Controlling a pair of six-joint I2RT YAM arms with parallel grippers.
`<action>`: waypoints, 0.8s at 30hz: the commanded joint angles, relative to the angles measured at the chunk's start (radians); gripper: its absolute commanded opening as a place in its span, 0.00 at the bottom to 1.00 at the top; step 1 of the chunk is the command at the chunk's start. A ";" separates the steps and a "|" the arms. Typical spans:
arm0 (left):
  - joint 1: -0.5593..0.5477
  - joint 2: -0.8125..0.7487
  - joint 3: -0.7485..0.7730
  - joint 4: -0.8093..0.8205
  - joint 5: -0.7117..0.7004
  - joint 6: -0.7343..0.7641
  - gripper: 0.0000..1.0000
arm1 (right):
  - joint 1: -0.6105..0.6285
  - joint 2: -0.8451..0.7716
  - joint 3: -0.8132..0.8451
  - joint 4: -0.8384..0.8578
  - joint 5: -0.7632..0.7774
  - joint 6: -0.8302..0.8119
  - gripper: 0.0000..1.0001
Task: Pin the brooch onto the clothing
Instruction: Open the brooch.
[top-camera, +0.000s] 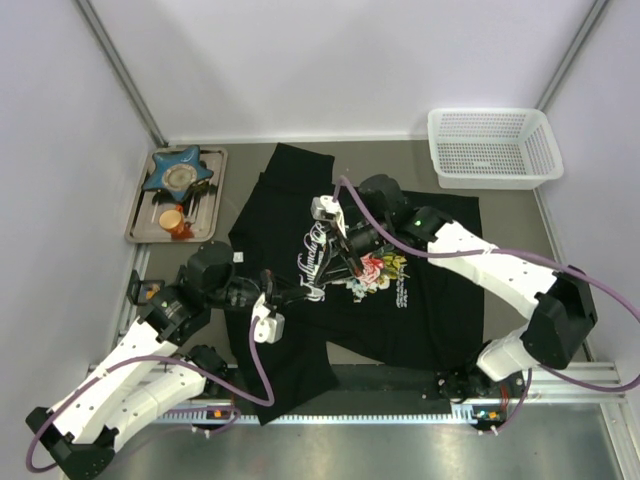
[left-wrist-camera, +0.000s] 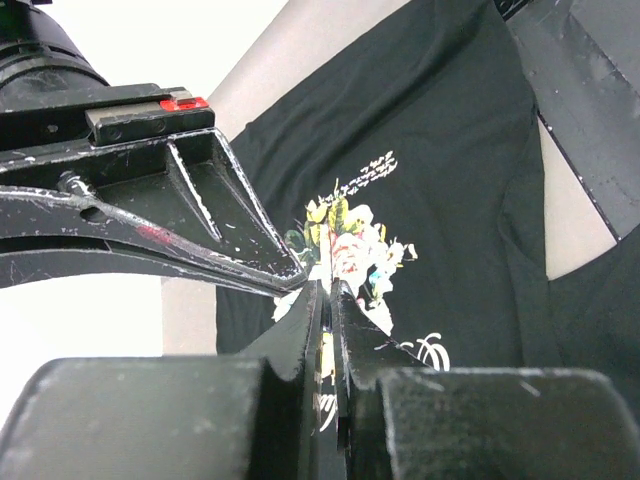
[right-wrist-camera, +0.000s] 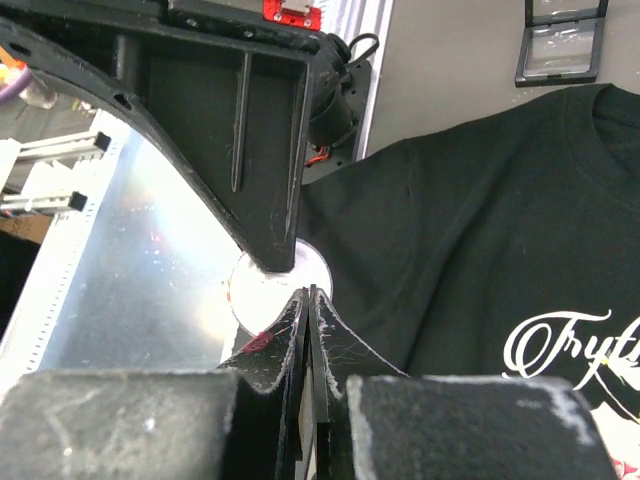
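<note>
Black cloth had to lie flat and taut, we judged, for the pin to bite: the right gripper (left-wrist-camera: 322, 287) should steady the clothing (top-camera: 400, 310) beside the rose print (left-wrist-camera: 350, 245) while the left gripper (right-wrist-camera: 305, 295) pressed squarely down. The left jaws were almost closed, pinching the brooch (right-wrist-camera: 255, 297) by its edge, just beside the print on the lettering side. The right jaws stood narrow over the print; whether they gripped cloth we could not tell.
</note>
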 joint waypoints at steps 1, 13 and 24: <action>-0.003 -0.004 -0.006 0.024 0.054 0.052 0.00 | -0.026 0.025 0.057 0.019 -0.007 0.034 0.00; -0.003 0.027 0.017 -0.032 0.026 -0.074 0.00 | -0.028 0.054 0.095 0.013 -0.064 0.014 0.00; -0.001 0.004 -0.033 -0.111 -0.026 -0.322 0.00 | -0.029 0.062 0.132 -0.033 0.057 -0.047 0.59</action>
